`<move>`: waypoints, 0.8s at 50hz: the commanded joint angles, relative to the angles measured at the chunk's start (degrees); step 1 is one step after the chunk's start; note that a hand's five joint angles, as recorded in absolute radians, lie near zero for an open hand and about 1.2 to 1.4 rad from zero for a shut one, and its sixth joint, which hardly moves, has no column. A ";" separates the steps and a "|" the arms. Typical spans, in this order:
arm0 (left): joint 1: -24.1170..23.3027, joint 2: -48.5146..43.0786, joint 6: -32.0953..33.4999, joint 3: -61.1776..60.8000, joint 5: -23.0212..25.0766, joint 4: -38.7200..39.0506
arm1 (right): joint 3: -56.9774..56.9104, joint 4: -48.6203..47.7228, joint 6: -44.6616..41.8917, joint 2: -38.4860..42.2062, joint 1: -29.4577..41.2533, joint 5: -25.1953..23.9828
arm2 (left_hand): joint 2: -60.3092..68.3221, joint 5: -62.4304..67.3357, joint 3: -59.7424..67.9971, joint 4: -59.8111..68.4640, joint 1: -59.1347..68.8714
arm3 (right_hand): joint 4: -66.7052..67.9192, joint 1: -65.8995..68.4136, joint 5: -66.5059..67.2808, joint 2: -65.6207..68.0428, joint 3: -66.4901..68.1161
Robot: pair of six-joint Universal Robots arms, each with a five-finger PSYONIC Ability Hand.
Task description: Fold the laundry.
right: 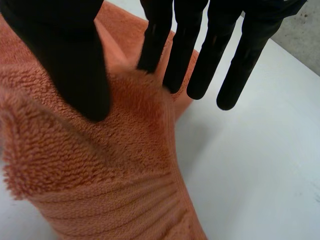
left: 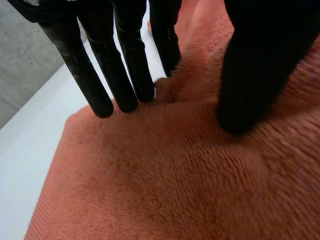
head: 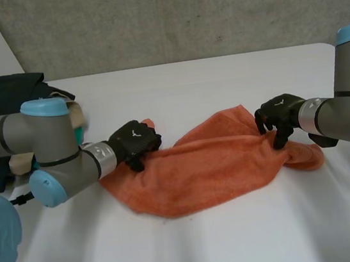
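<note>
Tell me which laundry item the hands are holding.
The orange towel mid-table: left hand pinches one end, right hand the other. The dark clothes pile beside the left arm lies untouched.

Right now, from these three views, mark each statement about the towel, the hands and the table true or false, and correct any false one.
1. An orange towel lies on the white table. True.
2. The towel is folded into a neat square. False: it lies spread out and rumpled.
3. The left hand is on the towel's left end. True.
4. The right hand hovers clear of the towel. False: it pinches the towel's right end between thumb and fingers.
5. Dark clothes are piled at the table's far left. True.
</note>
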 commanded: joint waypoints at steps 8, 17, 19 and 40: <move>-3.05 -0.66 -0.51 13.54 -9.60 17.43 | -19.39 -1.48 0.86 3.67 0.70 5.21 | 27.66 29.54 27.91 28.66 26.29 | 29.95 30.09 30.09 29.52 29.92; -4.02 8.03 -10.79 20.94 -25.25 47.69 | -40.35 -23.70 12.37 -1.76 2.72 11.64 | 27.66 29.54 27.91 28.66 26.29 | 29.95 30.09 30.09 29.52 29.92; -4.10 10.84 -12.55 19.10 -25.69 47.96 | -36.14 -27.49 13.61 -5.89 2.81 11.73 | 27.66 29.54 27.91 28.66 26.29 | 29.95 30.09 30.09 29.52 29.92; -3.58 31.23 -9.84 -27.56 -20.96 45.24 | -8.06 -16.17 10.37 -8.04 2.98 3.73 | 27.66 29.54 27.91 28.66 26.29 | -40.05 -39.91 -39.91 -40.48 -40.08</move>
